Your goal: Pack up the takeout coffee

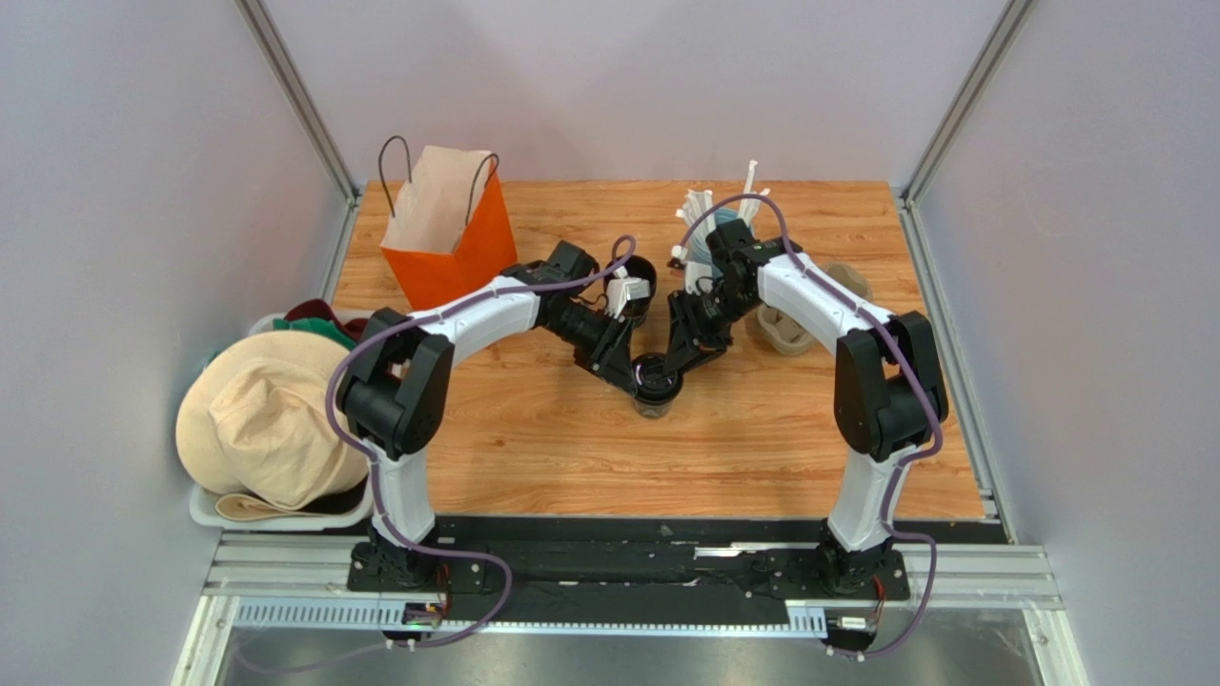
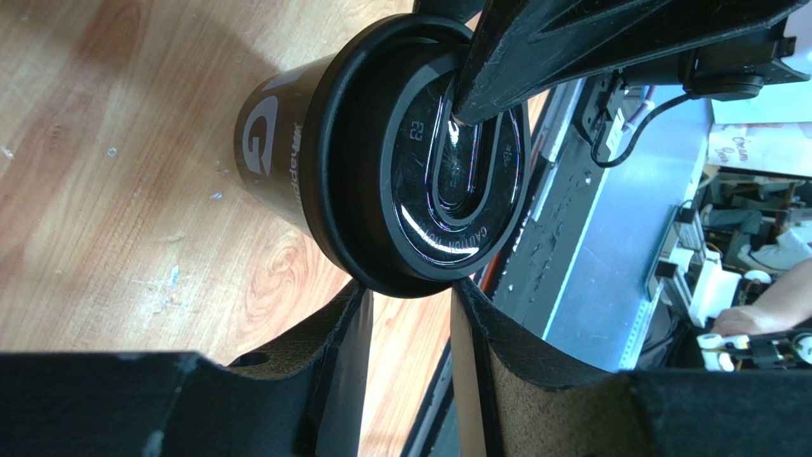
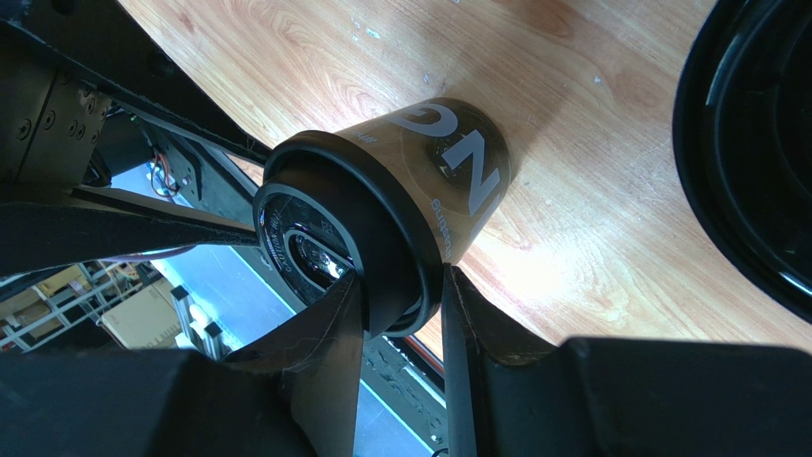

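Wooden table [image 1: 573, 458] lies open around the takeout coffee [image 1: 657, 389], edges far off. My right gripper [image 3: 402, 278] pinches its lid rim [image 3: 381, 238] (one finger on top); my left gripper [image 2: 412, 286] pinches the rim too.

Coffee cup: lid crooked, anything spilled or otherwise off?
Nothing stands out. The lid looks evenly seated on the takeout coffee, which stands upright on the table, with no spill around it. The right gripper pinches the lid's rim, and the left gripper pinches it too.
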Action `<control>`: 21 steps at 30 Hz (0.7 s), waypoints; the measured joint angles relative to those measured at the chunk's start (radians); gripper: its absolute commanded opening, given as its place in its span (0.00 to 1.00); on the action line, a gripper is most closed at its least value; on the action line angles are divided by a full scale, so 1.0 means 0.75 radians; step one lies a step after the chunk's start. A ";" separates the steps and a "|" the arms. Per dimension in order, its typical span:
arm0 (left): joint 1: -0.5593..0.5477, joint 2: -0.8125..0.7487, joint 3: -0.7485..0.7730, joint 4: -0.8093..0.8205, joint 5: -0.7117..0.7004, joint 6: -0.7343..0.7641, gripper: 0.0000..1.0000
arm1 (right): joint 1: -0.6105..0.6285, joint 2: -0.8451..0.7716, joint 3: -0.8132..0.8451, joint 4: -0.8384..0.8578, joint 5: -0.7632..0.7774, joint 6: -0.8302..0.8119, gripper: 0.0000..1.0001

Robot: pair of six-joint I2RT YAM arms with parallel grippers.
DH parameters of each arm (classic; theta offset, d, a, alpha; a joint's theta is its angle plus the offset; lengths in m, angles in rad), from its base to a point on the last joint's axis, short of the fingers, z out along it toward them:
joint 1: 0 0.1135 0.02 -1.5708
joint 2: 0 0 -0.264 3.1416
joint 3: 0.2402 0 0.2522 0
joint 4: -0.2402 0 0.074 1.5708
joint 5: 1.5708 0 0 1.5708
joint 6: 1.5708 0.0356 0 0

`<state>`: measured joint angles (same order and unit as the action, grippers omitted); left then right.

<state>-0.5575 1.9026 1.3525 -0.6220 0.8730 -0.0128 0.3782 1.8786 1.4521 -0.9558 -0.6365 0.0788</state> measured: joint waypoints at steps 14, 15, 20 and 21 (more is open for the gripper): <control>-0.011 0.107 0.125 -0.155 0.009 -0.003 0.30 | -0.003 0.001 0.000 -0.005 0.016 0.000 0.04; -0.011 0.114 0.132 -0.164 0.013 -0.003 0.30 | -0.003 0.000 0.000 -0.006 0.019 0.000 0.04; -0.010 0.130 0.156 -0.195 0.024 -0.003 0.34 | -0.003 -0.001 0.000 -0.007 0.024 -0.001 0.04; -0.010 0.126 0.155 -0.194 0.022 -0.001 0.35 | -0.002 -0.002 0.001 -0.007 0.024 -0.001 0.04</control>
<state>-0.5652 1.9968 1.4689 -0.7677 0.8894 -0.0135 0.3767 1.8774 1.4525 -0.9607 -0.6182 0.0784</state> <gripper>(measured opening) 0.370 0.342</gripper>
